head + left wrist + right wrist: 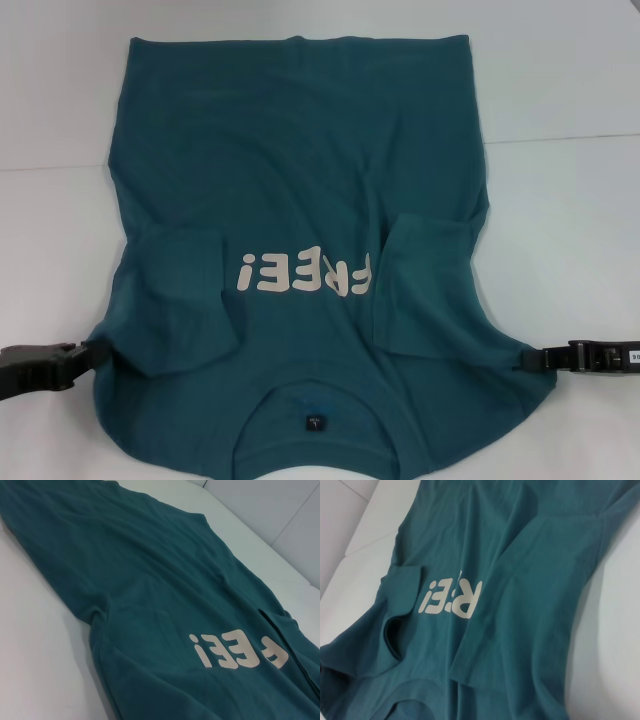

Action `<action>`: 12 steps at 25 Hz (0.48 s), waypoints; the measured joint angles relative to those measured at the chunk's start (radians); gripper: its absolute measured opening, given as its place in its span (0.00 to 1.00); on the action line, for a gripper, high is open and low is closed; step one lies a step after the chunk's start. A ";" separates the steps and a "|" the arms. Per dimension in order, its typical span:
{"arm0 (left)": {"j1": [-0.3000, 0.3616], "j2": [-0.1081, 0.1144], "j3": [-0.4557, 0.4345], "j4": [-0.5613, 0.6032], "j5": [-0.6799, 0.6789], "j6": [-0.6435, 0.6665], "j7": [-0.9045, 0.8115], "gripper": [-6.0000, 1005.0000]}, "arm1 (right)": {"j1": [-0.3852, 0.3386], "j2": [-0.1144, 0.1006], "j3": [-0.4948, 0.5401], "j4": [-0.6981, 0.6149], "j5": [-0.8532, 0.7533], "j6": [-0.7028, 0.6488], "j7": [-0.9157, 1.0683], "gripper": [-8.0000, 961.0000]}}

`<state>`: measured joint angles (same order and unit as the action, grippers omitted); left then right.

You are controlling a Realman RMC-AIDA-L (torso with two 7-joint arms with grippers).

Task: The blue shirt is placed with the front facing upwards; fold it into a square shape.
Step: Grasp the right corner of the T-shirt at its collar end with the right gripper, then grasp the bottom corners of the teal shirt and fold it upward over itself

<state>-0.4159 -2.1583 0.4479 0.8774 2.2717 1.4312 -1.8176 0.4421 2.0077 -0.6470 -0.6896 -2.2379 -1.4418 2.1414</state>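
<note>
The blue shirt (300,170) lies front up on the white table, with its collar and dark tag (315,421) nearest me and its hem at the far side. White "FREE!" lettering (305,272) reads upside down from here. Both short sleeves (175,300) (430,285) are turned inward onto the chest. My left gripper (92,352) meets the shirt's left shoulder edge, where the cloth is drawn to a point, and it is shut on it. My right gripper (528,359) is closing on the right shoulder edge. Both wrist views show only the shirt (165,580) (530,580) and the table.
The white table (570,230) extends on both sides of the shirt and beyond its hem. A thin seam line (560,137) crosses the table at the right and another at the left.
</note>
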 joint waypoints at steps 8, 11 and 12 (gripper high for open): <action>-0.001 0.000 -0.002 0.000 0.000 -0.001 -0.008 0.01 | -0.015 -0.001 0.041 0.001 0.002 -0.002 -0.019 0.02; -0.001 0.002 -0.004 0.000 0.000 -0.001 -0.016 0.01 | -0.017 -0.002 0.054 0.001 0.002 -0.007 -0.019 0.02; -0.001 0.002 -0.003 0.001 0.001 0.000 -0.019 0.01 | -0.017 -0.002 0.059 0.001 0.002 -0.008 -0.019 0.02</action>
<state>-0.4165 -2.1560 0.4449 0.8785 2.2722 1.4314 -1.8366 0.4249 2.0052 -0.5885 -0.6887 -2.2362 -1.4499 2.1222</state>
